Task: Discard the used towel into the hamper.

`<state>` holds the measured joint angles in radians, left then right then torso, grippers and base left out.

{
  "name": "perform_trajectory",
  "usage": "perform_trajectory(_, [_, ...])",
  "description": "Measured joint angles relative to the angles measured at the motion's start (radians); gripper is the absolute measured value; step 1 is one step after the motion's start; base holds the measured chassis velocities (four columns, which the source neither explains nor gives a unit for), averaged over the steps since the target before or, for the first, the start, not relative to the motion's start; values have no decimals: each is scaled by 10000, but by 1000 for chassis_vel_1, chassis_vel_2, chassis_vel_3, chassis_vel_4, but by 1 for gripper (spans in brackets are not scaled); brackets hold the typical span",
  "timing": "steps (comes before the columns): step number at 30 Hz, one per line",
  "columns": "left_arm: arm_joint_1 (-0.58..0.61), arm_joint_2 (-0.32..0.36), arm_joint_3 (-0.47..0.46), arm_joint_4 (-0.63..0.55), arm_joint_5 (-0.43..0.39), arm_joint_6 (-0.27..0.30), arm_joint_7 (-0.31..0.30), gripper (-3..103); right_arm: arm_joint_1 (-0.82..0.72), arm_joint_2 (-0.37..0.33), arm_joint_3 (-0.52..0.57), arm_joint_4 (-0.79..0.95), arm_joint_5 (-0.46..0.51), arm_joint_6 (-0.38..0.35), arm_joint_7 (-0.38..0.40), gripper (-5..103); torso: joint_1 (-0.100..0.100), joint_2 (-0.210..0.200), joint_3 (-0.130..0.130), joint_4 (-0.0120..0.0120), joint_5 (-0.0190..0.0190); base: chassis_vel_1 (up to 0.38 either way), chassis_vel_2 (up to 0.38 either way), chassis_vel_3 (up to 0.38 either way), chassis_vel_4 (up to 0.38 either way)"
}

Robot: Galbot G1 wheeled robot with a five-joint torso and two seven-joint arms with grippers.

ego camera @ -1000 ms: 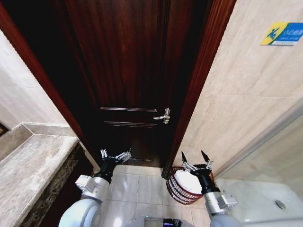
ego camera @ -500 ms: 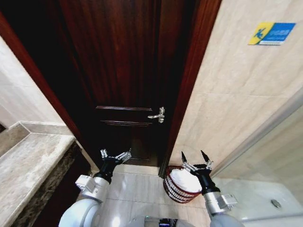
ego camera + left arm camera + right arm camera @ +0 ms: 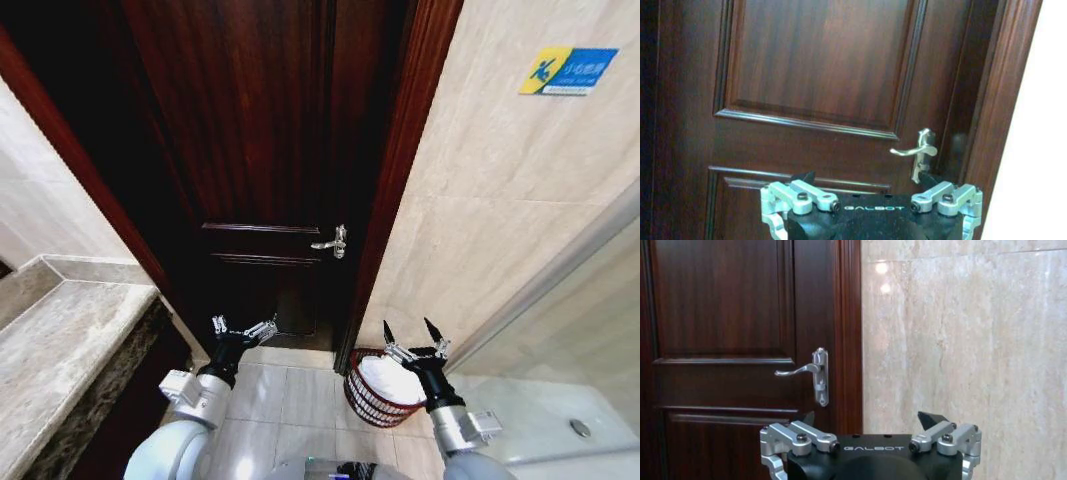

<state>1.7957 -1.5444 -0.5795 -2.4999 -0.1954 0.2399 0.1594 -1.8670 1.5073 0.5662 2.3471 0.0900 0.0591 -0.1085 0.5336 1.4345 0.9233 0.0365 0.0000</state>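
Two grippers up in front of the robot, both holding nothing. Going left to right in the head view: a grey marble counter [image 3: 60, 350] runs along the left edge, then the left gripper [image 3: 244, 328] hangs over the pale floor tiles [image 3: 290, 400] with its fingers spread wide apart. Behind it stands a dark wooden door [image 3: 260, 150] with a silver lever handle [image 3: 332, 241] — the left wrist view has that same handle just past the spread fingertips, with the door panels around it.

Next over is the hamper [image 3: 372, 398], a dark reddish wire basket sitting on the floor right at the foot of the door frame, against the beige tiled wall [image 3: 500, 220]. Something white [image 3: 388, 380] is lying inside it, heaped up near the rim. The right gripper [image 3: 411, 335] hovers above the hamper's far side, fingers also splayed wide, gripping nothing.

High on the wall there's a blue and yellow sign [image 3: 568, 70].
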Motion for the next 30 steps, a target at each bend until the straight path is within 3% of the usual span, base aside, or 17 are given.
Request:
perform_trajectory(12, [0,0,2,0,0,0,0,100,0,0,0,0,0,0,0,100,-1,0,0,1,-1,122,-145,-123,142])
perform_trajectory(30, [0,0,1,0,0,0,0,100,0,0,-1,-1,0,0,0,100,-5,1,-2,1,0,241,-233,-238,236])
